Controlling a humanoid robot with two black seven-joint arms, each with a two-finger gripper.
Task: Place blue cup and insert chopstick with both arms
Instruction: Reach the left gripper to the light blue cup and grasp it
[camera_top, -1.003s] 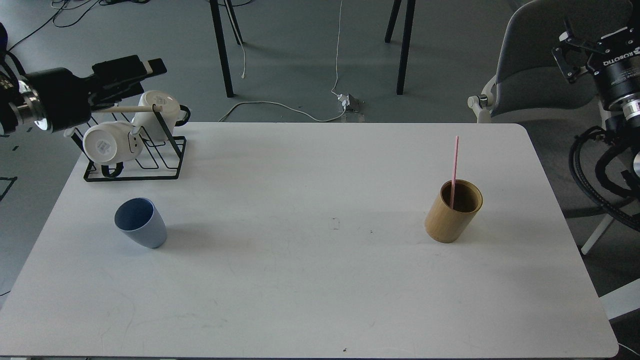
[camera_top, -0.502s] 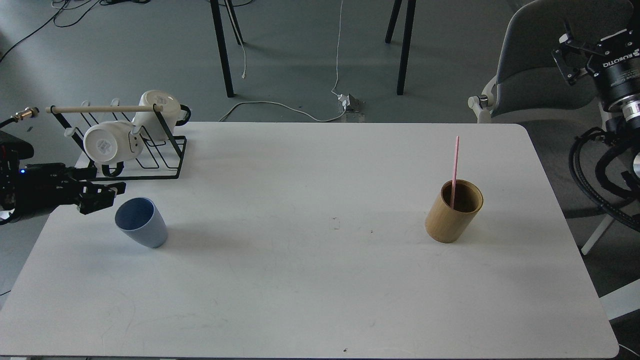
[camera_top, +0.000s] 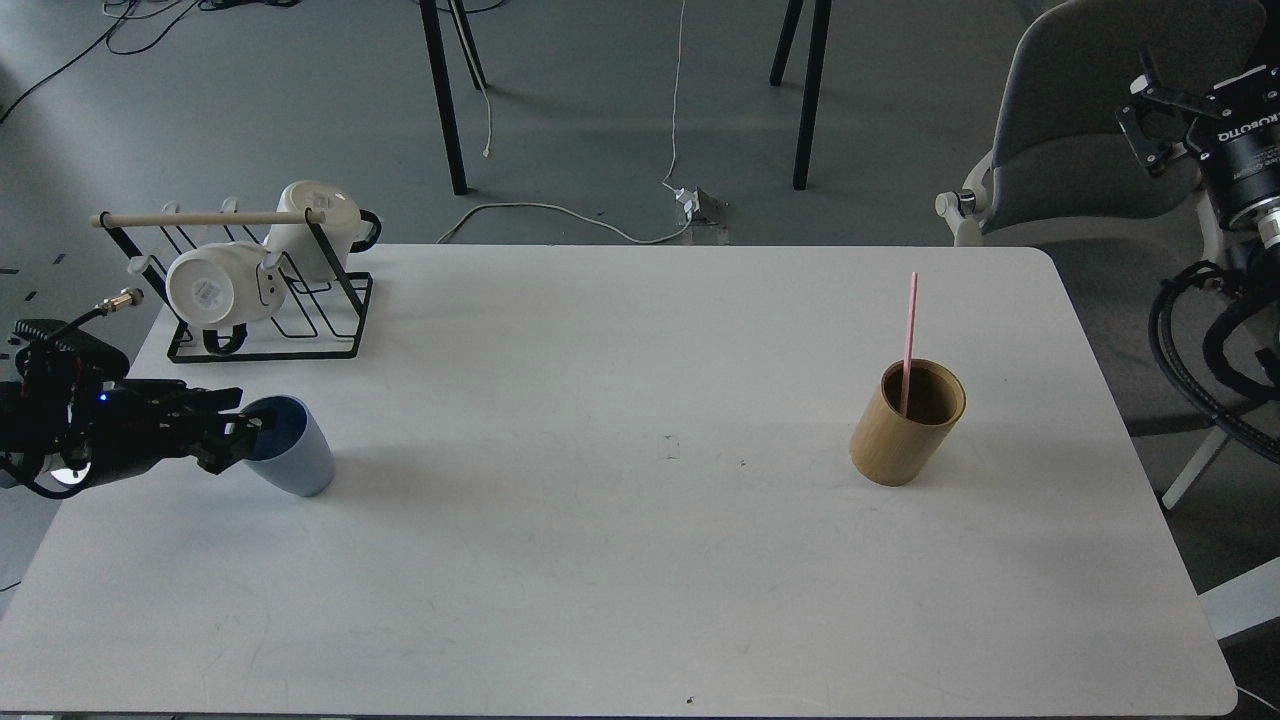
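The blue cup (camera_top: 297, 462) stands upright on the white table (camera_top: 640, 560) at the left. My left gripper (camera_top: 238, 440) comes in low from the left and is partly closed at the cup's left rim, with one finger over the opening and the other outside the wall. I cannot tell whether it touches the cup. The single pink-red chopstick (camera_top: 909, 330) stands upright in the tan bamboo holder (camera_top: 905, 435) at the right of the table. My right gripper (camera_top: 1148, 125) is open and empty, raised off the table's far right, well away from the chopstick.
A black wire rack (camera_top: 300, 325) with a pale wooden rod (camera_top: 200, 217) and two white mugs (camera_top: 215, 287) stands at the back left corner, just behind the cup. A grey chair (camera_top: 1090, 120) stands behind the right end, near my right arm.
My left gripper came down from above the rack, past the table's left edge, and moved right up to the cup's rim. My right gripper drifted slightly right. Cup and chopstick have not moved.
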